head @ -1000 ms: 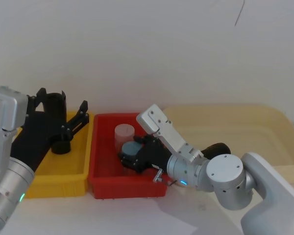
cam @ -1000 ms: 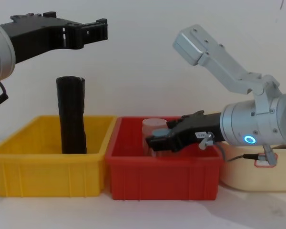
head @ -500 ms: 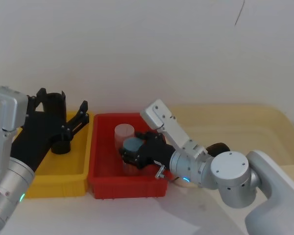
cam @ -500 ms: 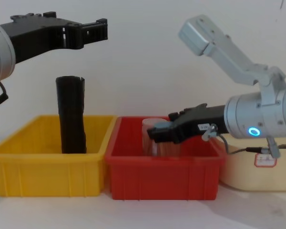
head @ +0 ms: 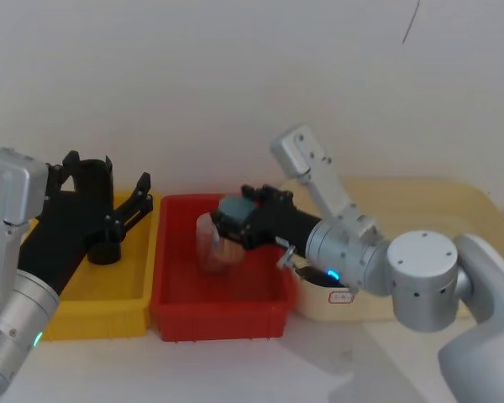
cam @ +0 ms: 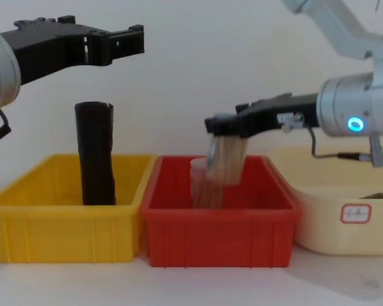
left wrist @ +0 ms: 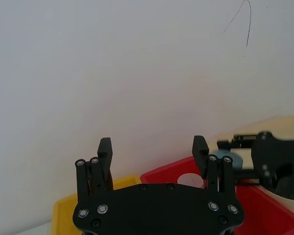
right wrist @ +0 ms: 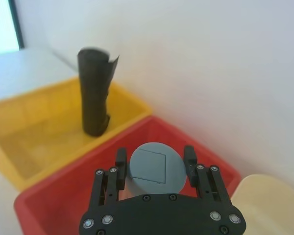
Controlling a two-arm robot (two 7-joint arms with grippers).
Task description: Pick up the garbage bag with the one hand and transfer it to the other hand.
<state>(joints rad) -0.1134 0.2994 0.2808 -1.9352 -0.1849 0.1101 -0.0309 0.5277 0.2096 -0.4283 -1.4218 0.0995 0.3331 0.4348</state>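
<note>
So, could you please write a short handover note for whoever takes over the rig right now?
Left end effector: open, holding nothing, hovers high above the yellow bin.
Right end effector: shut on a clear container with a grey lid, held above the red bin.
Garbage bag: stands upright in the yellow bin, not gripped.
Done: nothing on the bag yet.
Left: grasp the bag, lift it, hand it to the other end effector, which probably has to put the container down first.
</note>
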